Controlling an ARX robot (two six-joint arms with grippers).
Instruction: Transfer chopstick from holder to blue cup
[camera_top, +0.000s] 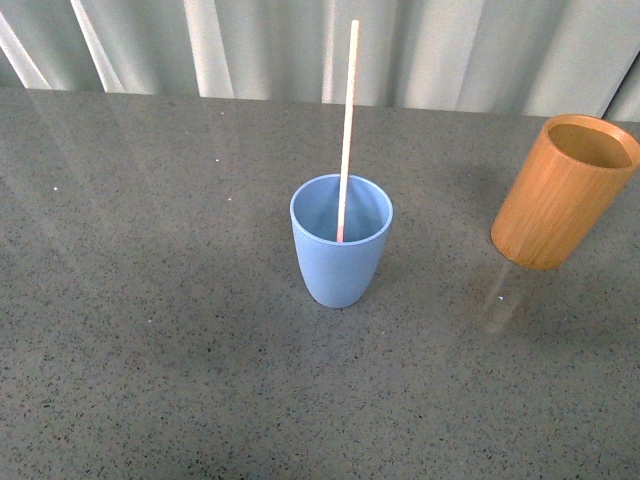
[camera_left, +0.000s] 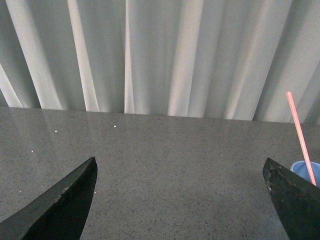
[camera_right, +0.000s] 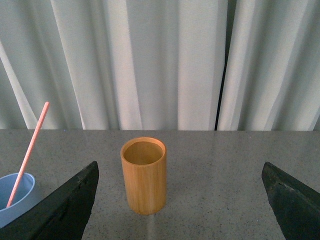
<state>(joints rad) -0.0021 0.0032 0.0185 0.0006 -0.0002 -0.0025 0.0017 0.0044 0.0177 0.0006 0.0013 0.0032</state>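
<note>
Front view: high, looking down across the table (camera_top: 150, 380) toward 12 o'clock curtains (camera_top: 450, 50). Wrist views: low, level, facing curtains. All sharing the blue cup (camera_top: 340, 250).

Even, soft daylight; sharp focus, faint shadows, mild sheen on the table (camera_top: 150, 330), slight edge distortion.

A cup (camera_top: 341, 245) stands on a table (camera_top: 150, 350), near the middle of the front view. One chopstick (camera_top: 346, 130) stands inside the cup, its lower end hidden behind the cup's near wall and its upper end rising well above the rim. To the right of the cup, well apart and slightly farther back, stands a holder (camera_top: 563, 190). Behind the cup, past the table's far edge, hangs a curtain (camera_top: 300, 45).
</note>
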